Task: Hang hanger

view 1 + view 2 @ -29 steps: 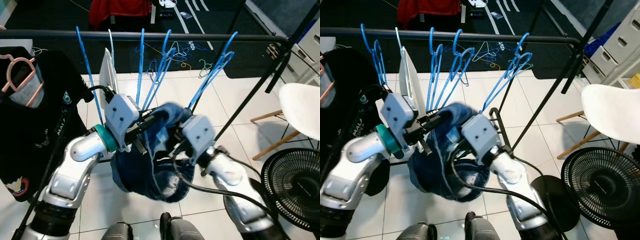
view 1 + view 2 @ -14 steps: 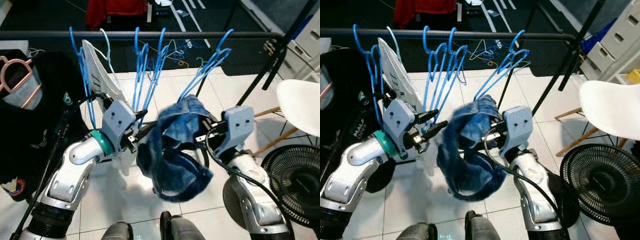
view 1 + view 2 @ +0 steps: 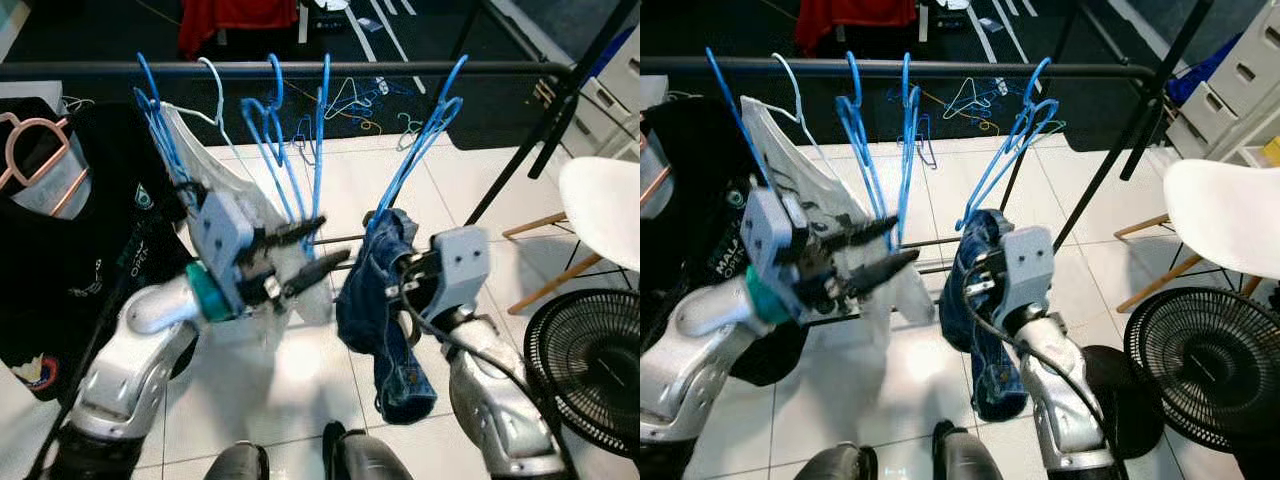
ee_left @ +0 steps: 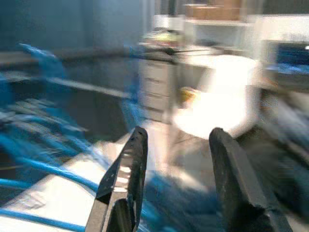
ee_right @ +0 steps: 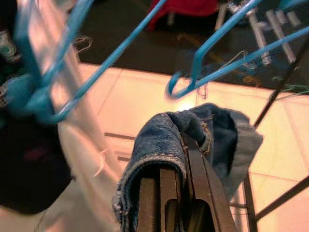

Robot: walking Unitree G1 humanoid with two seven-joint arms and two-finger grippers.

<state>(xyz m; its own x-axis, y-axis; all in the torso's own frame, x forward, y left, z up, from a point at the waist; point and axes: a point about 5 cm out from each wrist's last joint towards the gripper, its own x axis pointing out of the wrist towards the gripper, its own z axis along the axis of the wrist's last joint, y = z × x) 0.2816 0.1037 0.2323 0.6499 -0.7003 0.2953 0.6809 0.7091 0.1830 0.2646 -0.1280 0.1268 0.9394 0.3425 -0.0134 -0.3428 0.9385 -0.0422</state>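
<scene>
Now let go by the left gripper [image 3: 305,252], jaws apart and empty, beside the blue hangers [image 3: 290,165]. Denim [image 3: 385,310] dangling from the right gripper [image 5: 176,193] alone, clamped tight; likely ready for threading onto a hanger.

My right tool [image 3: 392,287] pinches coarse blue denim [image 3: 380,320] with visible stitching. The hangers [image 3: 300,150] look like thin glossy blue plastic (perhaps coated wire). The rail [image 3: 300,69] is matt black metal; the floor tiles [image 3: 300,390] are shiny.
</scene>
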